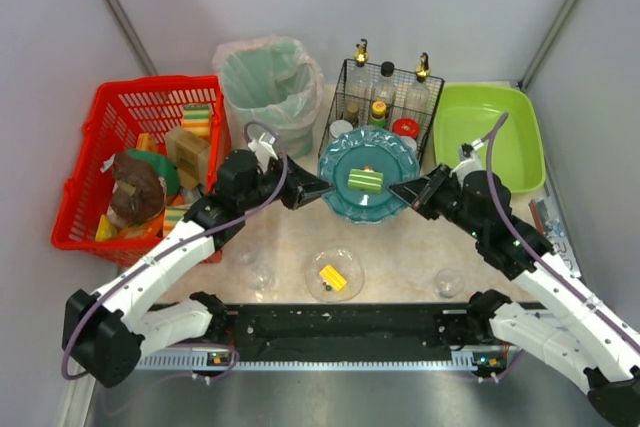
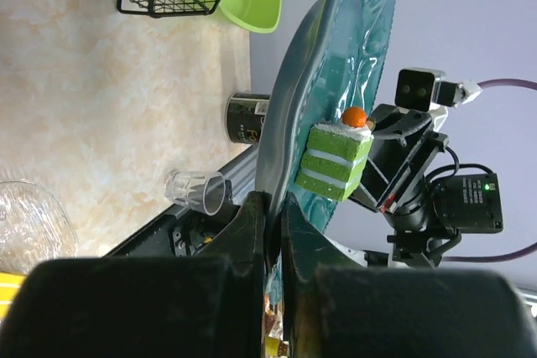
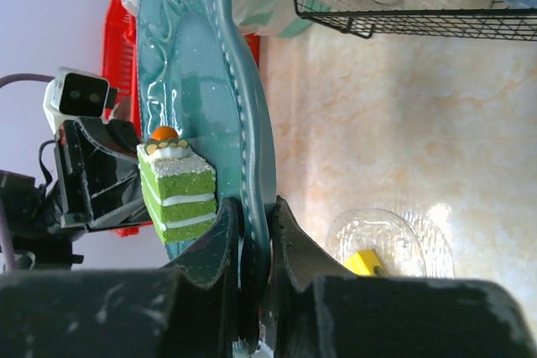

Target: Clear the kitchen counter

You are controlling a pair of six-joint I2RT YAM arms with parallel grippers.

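A teal plate (image 1: 350, 197) hangs above the kitchen counter (image 1: 410, 247), carrying a green layered cake slice (image 1: 365, 180) topped with an orange ball. My left gripper (image 1: 322, 187) is shut on the plate's left rim (image 2: 270, 165). Opposite it, my right gripper (image 1: 399, 191) is shut on the right rim (image 3: 256, 173). In both wrist views the cake (image 2: 334, 159) (image 3: 176, 182) sits on the plate's upper face, with the other arm's camera behind it.
A red basket (image 1: 90, 162) of food items stands at the left, with a lined bin (image 1: 268, 82), a wire rack (image 1: 388, 97) of bottles and a green tub (image 1: 490, 132) along the back. A clear bowl (image 1: 334, 275) with a yellow piece and small clear cups (image 1: 449, 284) sit near the front rail.
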